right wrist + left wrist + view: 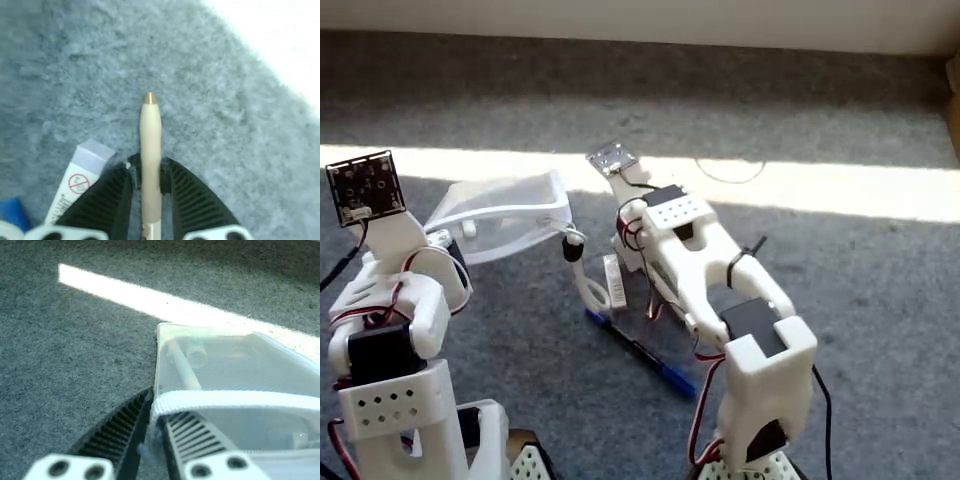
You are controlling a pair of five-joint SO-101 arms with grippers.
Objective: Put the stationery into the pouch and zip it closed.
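Note:
A clear mesh pouch (pixel 510 218) is held above the grey carpet, and a cream stick (pixel 181 367) and a small clear cylinder (pixel 196 357) show inside it. My left gripper (pixel 152 402) is shut on the pouch's white-bound edge (pixel 225 399), seen from above at the pouch's near left corner (pixel 460 245). My right gripper (pixel 150 169) is shut on a cream pen (pixel 150 135) with a gold tip, held just above the carpet to the right of the pouch (pixel 585 280). A white eraser box (pixel 613 280) and a blue pen (pixel 640 352) lie beside and under the right arm.
A bright sunlit strip (pixel 800 185) crosses the carpet behind the arms. A wall base (pixel 720 25) runs along the far side. The white eraser box (pixel 75 185) lies close to my right gripper's fingers, with something blue (pixel 10 212) beside it.

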